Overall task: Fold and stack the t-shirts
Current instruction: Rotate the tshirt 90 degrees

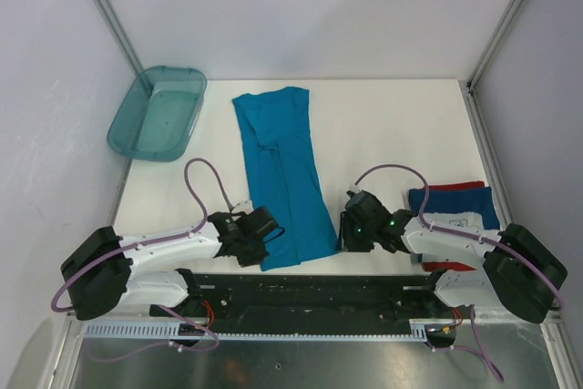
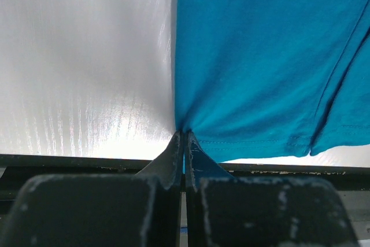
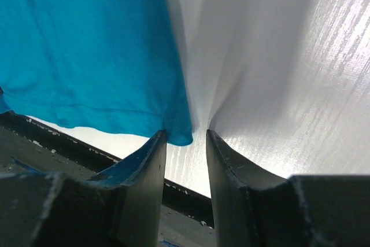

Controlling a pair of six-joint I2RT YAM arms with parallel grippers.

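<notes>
We list one white table bearing: teal-blue t-shirt, folded lengthwise, centre; folded dark blue t-shirt, right; translucent teal bin, far-left corner.

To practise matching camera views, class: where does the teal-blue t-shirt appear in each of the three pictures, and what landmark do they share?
Top external: the teal-blue t-shirt lies in the centre, running from far to near.
Left wrist: it fills the upper right, hem lowest.
Right wrist: it fills the upper left, hem lowest.
Shared landmark: the black frame just below the hem.
</notes>
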